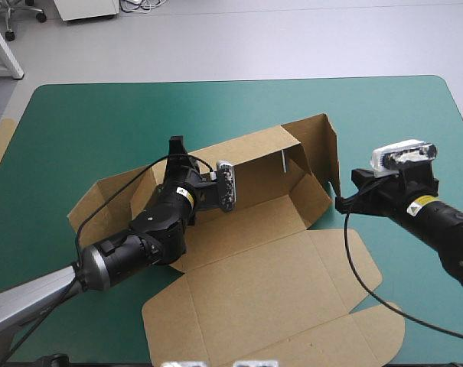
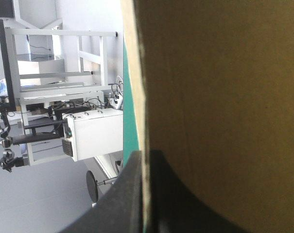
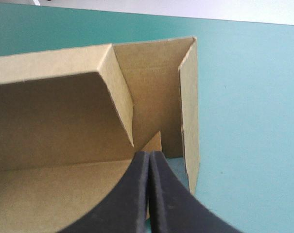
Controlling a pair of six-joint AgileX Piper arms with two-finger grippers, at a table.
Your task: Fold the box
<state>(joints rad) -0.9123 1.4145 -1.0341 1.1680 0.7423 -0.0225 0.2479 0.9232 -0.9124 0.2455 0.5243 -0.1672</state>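
Pinching now: the left fingers are all but closed on the box. They clamp the top edge of its raised back wall, one finger on each face of the sheet.
Right fingers: the right fingers are pressed together into a single point, with no board visible between them. Their tip is at the box's right end, just beside the standing end flap; whether it touches cannot be told.
Box position: it sits in the middle of the teal-green desk, partly built. The back wall and right end flap are up, and the wide lid panel lies flat toward the desk's near edge.
Long axis: it runs at a slant, from the desk's left side up toward its far right.
Key relation: the end flap is nearly edge-on to the right fingers and meets the back wall at a corner ahead of them. The left arm grips well along the wall toward its other end, so the right arm is the nearer one.
Likely next: judging from this, the right fingers would work on that end flap while the left ones steady the wall.
Material: stiff, matt brown board with creased fold lines and paler cut edges.
Shapes: flat rectangular panels, with rounded tabs at the lid's corners.
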